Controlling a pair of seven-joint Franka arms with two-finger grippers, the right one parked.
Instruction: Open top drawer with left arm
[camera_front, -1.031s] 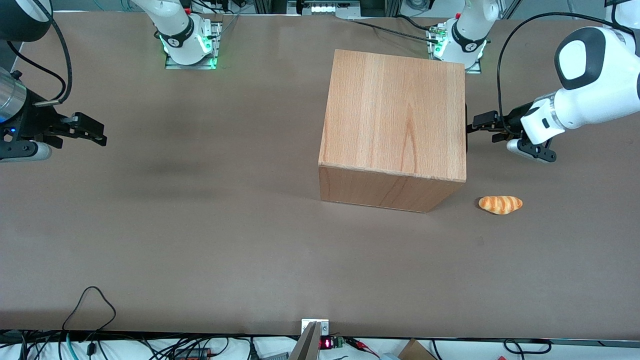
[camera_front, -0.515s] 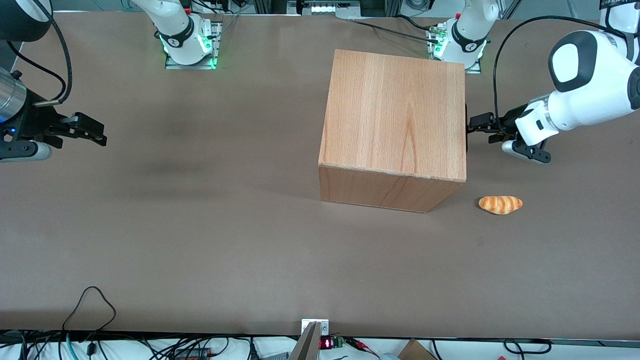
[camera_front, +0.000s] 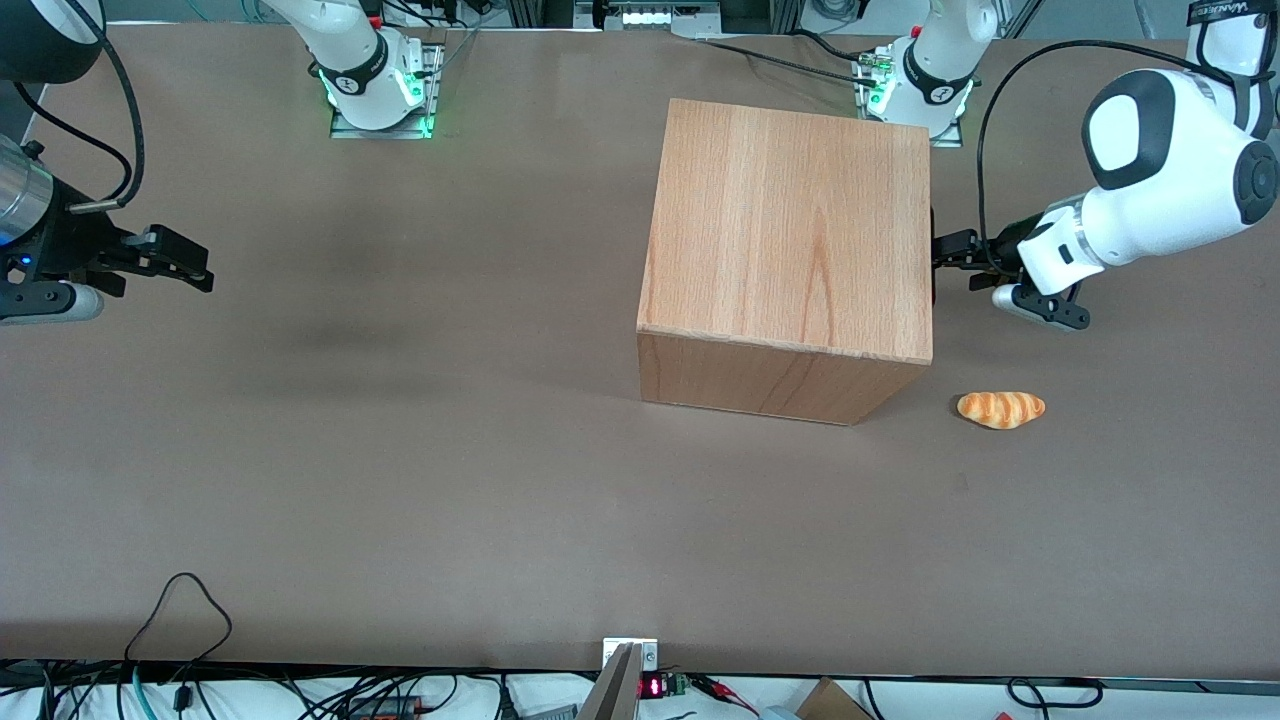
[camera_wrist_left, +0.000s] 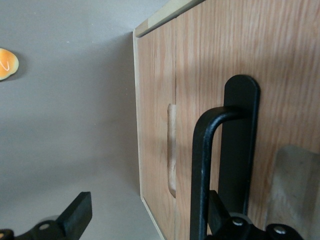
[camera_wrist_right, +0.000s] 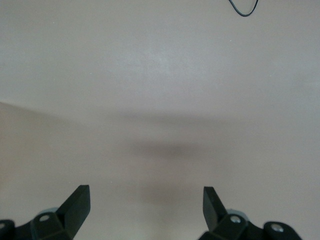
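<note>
Reaching stage: left arm's gripper (camera_wrist_left: 145, 220) at top drawer (camera_wrist_left: 260, 100) front, jaws open astride black bar handle (camera_wrist_left: 202, 175). Next: close, pull outward.

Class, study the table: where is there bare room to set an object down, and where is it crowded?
Bare brown table runs from the wooden cabinet toward the parked arm's end, and all along the edge nearest the front camera. It is crowded in front of the top drawer: the left arm's gripper, open, sits at the black handle, with the bread roll close by.
</note>
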